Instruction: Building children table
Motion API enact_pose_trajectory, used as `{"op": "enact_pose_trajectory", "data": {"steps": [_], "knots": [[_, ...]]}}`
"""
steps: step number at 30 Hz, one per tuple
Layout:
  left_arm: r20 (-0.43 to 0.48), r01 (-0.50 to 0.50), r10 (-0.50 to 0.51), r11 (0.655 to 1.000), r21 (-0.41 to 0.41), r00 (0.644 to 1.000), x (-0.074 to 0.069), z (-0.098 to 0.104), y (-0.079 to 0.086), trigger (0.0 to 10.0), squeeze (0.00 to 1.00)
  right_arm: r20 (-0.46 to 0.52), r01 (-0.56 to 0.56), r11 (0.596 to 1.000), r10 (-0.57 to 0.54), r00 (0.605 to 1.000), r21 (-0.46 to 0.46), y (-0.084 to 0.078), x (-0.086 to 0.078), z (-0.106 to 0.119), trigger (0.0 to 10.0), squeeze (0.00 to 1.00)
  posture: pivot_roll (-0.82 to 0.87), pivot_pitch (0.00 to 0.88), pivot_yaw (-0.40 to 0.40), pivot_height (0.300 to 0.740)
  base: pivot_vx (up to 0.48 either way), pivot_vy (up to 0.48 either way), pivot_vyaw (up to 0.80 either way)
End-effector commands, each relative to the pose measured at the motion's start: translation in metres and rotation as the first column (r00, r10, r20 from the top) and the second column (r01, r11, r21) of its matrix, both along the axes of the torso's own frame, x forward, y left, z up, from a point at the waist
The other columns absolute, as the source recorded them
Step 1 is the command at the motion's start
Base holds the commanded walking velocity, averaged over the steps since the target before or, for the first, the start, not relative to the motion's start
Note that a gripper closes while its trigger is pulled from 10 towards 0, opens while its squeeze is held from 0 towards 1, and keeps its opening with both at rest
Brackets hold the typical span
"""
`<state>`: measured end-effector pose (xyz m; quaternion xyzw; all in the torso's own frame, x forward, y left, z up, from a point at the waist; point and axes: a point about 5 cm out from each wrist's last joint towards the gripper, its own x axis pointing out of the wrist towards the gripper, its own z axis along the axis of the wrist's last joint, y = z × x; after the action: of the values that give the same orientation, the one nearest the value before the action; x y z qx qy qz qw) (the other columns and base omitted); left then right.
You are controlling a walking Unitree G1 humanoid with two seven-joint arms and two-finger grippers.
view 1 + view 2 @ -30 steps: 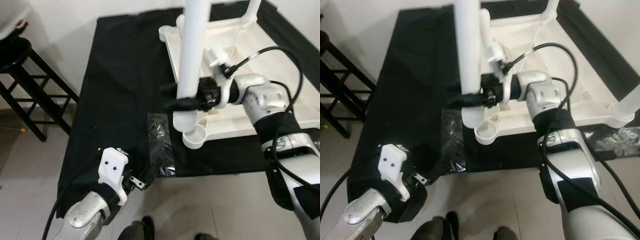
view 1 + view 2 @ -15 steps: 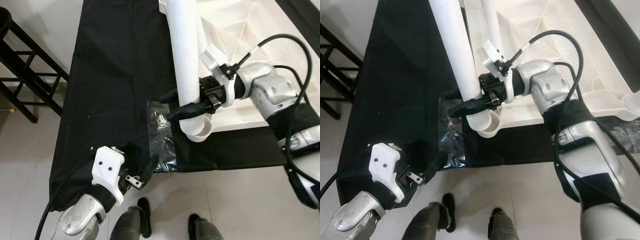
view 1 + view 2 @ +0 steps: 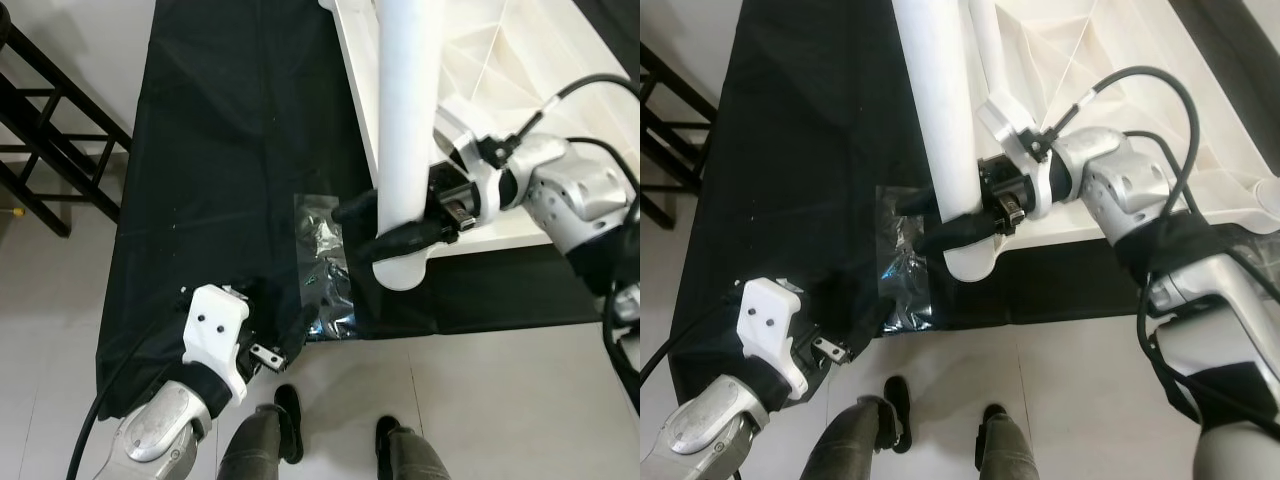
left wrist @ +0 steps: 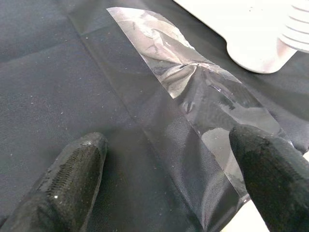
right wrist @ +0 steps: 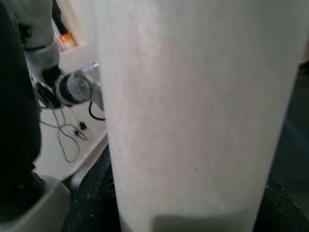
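We see a smooth white plastic leg (image 3: 408,130), a round tube, standing at the near corner of the upturned white tabletop (image 3: 1110,60) on a black cloth (image 3: 230,150). Our right gripper (image 3: 375,228) reaches in sideways, its fingers closed around the leg's lower end. Our left gripper (image 4: 169,164) hovers over the cloth's near edge, fingers (image 4: 72,169) spread wide beside a crinkled clear plastic bag (image 4: 193,92).
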<state>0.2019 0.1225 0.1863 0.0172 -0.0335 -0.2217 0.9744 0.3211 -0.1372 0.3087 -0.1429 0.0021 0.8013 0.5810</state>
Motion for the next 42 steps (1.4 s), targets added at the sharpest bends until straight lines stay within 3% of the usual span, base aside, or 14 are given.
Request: {"op": "enact_pose_trajectory", "data": {"steps": [1,7,19,28,37,42], "knots": [[-0.027,0.000,0.001,1.000,0.017,1.000,-0.004,-0.003,0.002,10.0,0.00,0.024,0.016,0.997,-0.014,1.000,-0.071,-0.001,0.004,-0.019,10.0,0.00,0.06,0.429,0.047,0.740,0.000,0.000,0.00],[-0.034,0.001,0.000,1.000,0.022,0.999,-0.004,-0.003,0.003,10.0,0.00,0.052,0.047,0.998,-0.045,0.998,-0.041,-0.007,0.008,-0.016,10.0,0.00,0.07,0.431,0.054,0.740,0.000,0.000,0.00],[-0.052,0.009,-0.007,1.000,0.025,0.999,-0.003,-0.003,0.007,10.0,0.00,0.015,0.061,0.998,-0.061,0.998,0.002,-0.023,0.000,-0.015,10.0,0.00,0.08,0.434,0.079,0.740,0.000,0.000,0.00],[-0.066,0.022,-0.020,0.999,0.030,0.998,-0.005,-0.005,0.009,10.0,0.00,0.024,0.128,0.992,-0.128,0.991,0.020,-0.042,0.000,-0.014,10.0,0.00,0.08,0.429,0.101,0.740,0.000,0.000,0.00],[-0.070,0.023,-0.021,0.999,0.033,0.997,-0.004,-0.006,0.010,10.0,0.00,0.015,0.116,0.993,-0.116,0.993,0.013,-0.041,-0.002,-0.020,10.0,0.00,0.08,0.421,0.105,0.740,0.000,0.000,0.00],[-0.071,0.025,-0.023,0.999,0.037,0.997,-0.004,-0.007,0.010,10.0,0.00,0.054,0.136,0.991,-0.136,0.989,0.016,-0.039,0.004,-0.023,10.0,0.00,0.08,0.411,0.104,0.740,0.000,0.000,0.00]]}}
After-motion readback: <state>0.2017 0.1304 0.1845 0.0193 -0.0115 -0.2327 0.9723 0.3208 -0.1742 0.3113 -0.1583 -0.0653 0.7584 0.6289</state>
